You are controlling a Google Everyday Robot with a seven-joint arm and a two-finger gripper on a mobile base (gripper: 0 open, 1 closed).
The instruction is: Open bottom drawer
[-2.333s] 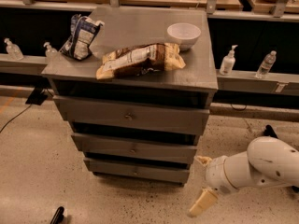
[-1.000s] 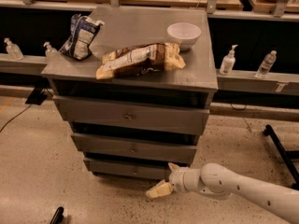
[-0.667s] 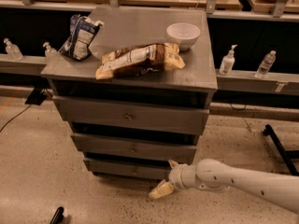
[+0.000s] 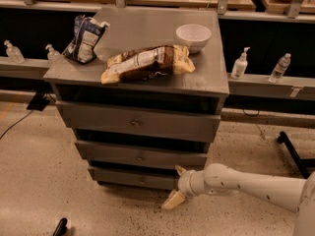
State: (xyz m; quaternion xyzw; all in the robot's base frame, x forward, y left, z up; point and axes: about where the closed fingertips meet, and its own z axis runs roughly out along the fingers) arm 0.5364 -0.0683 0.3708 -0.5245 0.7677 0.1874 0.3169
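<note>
The gripper, fingers spread with nothing clamped between them, is positioned low near the floor at the right end of the bottom drawer, the lowest front of the grey chest, right of the drawer's knob.

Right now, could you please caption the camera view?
Open gripper low beside the right end of the bottom drawer, nothing grasped yet.

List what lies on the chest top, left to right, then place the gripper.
On top: blue bag → brown snack bag → white bowl. The gripper, open, is low at the right end of the bottom drawer front.
</note>
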